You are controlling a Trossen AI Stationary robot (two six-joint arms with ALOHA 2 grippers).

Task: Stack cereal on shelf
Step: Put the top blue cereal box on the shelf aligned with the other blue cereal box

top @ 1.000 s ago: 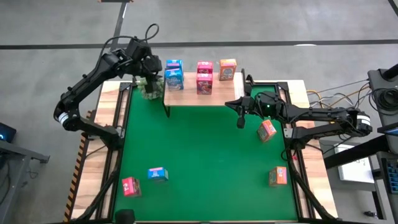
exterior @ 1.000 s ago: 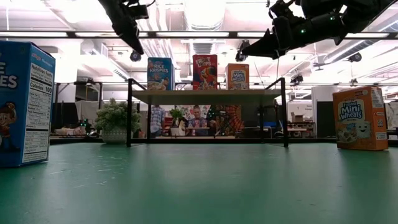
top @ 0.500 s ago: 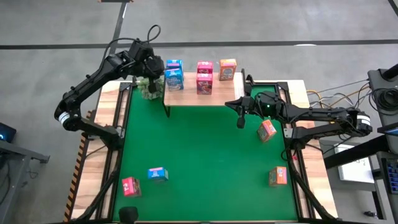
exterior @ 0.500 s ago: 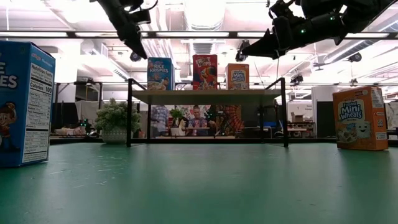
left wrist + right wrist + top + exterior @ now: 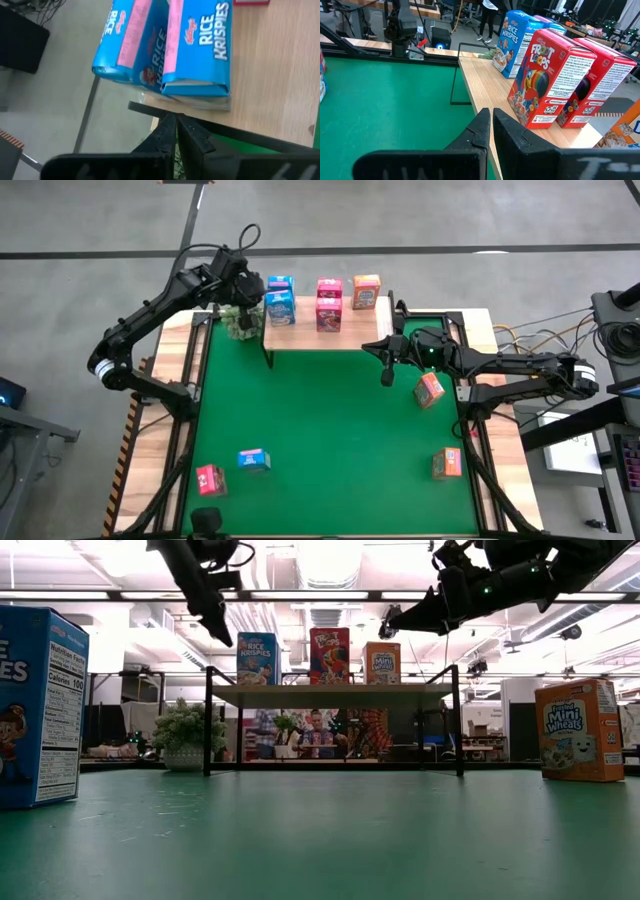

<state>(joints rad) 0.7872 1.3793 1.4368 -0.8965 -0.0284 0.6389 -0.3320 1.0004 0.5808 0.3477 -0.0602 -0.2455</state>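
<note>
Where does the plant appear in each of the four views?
High view: the plant sits just left of the shelf, partly under the left arm.
Low view: plant at mid-left, beside the shelf's left leg.
Left wrist view: I cannot make it out.
Right wrist view: a little green shows beyond the shelf's far end.
Shared landmark: the blue Rice Krispies boxes.

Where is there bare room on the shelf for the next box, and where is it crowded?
The shelf is bare along its front edge and right end, past the orange box. Its back left is crowded: blue boxes, red boxes, with the left gripper beside them.
</note>
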